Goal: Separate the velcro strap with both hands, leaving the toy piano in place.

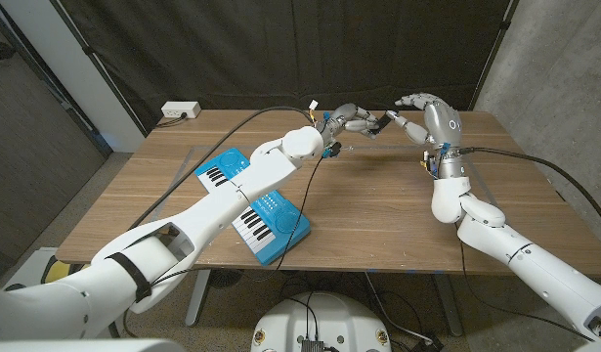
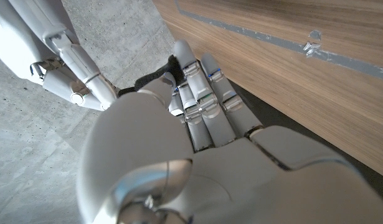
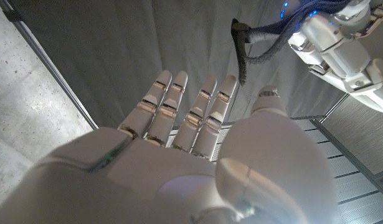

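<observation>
In the head view, the left hand [image 1: 351,120] and the right hand [image 1: 420,110] were raised over the far part of the bench [image 1: 378,210], close together. A small dark velcro strap [image 1: 374,124] was seen between them, at the tips of the left hand's fingers [image 1: 364,124]. The right hand's thumb reached toward it, though whether it touched could not be told. The toy piano [image 1: 266,210] lay on the bench, partly under the left forearm, well apart from the strap.

In the left wrist view, the strap's black end was pinched between the left thumb and the curled fingers.

In the right wrist view, the right hand's fingers [image 3: 179,112] were spread and nothing was held; a dark strip [image 3: 242,53] hung just beyond them.

The strap was judged light, soft and limp. A firm pinch on each free end, close to the join, would likely be needed, since the hooked faces would resist until peeled.
</observation>
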